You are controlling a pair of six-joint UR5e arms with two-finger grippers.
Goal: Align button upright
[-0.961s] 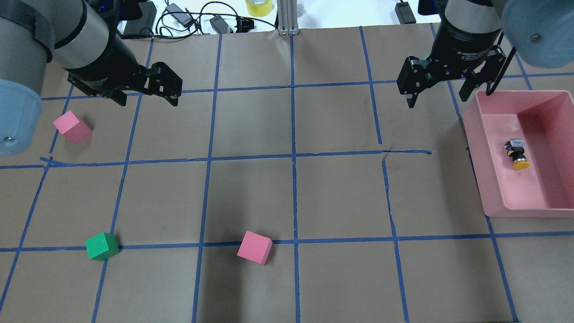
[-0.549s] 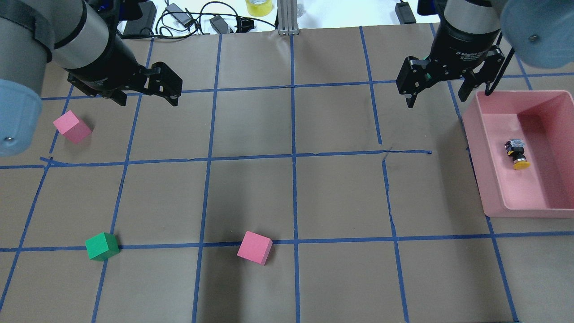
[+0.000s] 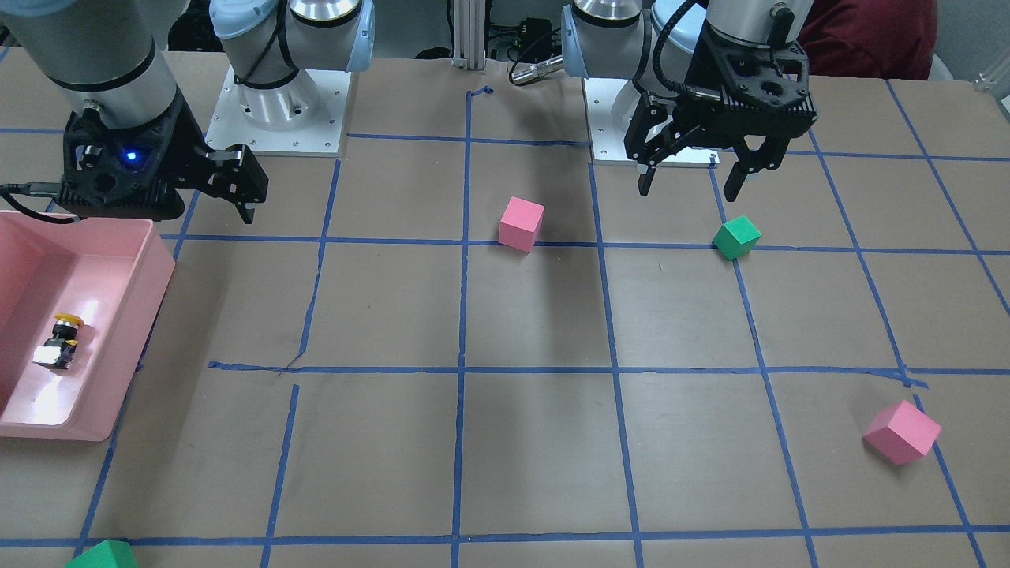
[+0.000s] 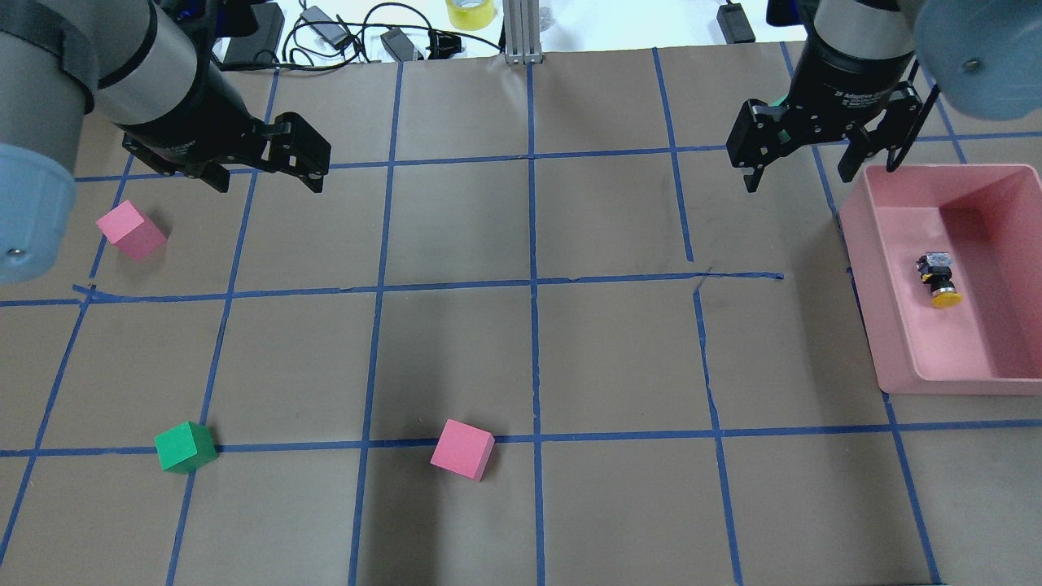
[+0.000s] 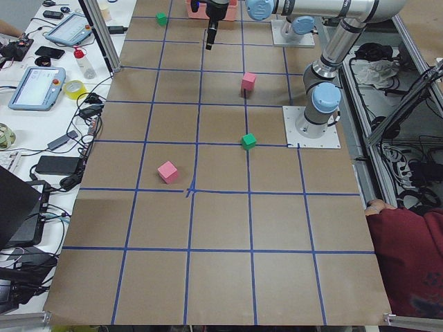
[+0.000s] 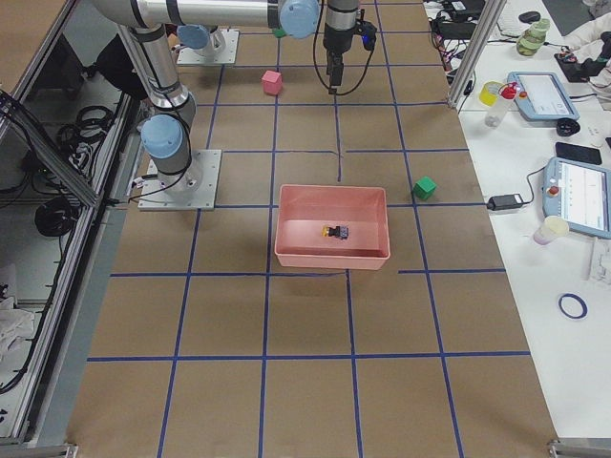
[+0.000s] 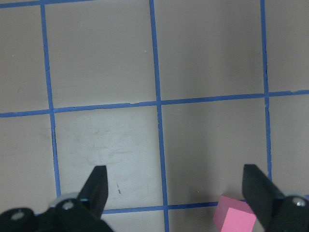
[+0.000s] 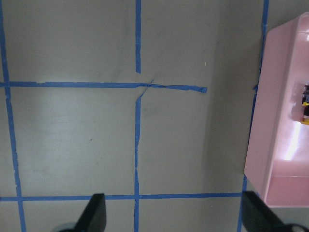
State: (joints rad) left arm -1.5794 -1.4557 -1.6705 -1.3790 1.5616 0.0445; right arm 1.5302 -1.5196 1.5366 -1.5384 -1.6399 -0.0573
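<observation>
The button (image 4: 940, 281) lies on its side inside the pink bin (image 4: 864, 268) at the table's right, with its yellow cap pointing toward the view's bottom and its grey-white base toward the top. It also shows in the front view (image 3: 61, 341) and at the right edge of the right wrist view (image 8: 305, 104). My right gripper (image 4: 798, 179) is open and empty, hovering above the table just left of the bin's far corner. My left gripper (image 4: 267, 183) is open and empty, hovering at the far left, to the right of a pink cube (image 4: 130, 230).
A green cube (image 4: 186, 447) and a second pink cube (image 4: 461, 449) sit near the front. Another green cube (image 3: 99, 556) sits past the bin. Cables and a tape roll (image 4: 470, 12) lie beyond the table's far edge. Blue tape lines grid the brown table.
My right gripper has shifted slightly to the right, toward the bin, and a little farther back. The left arm, the button and the cubes have not moved.
</observation>
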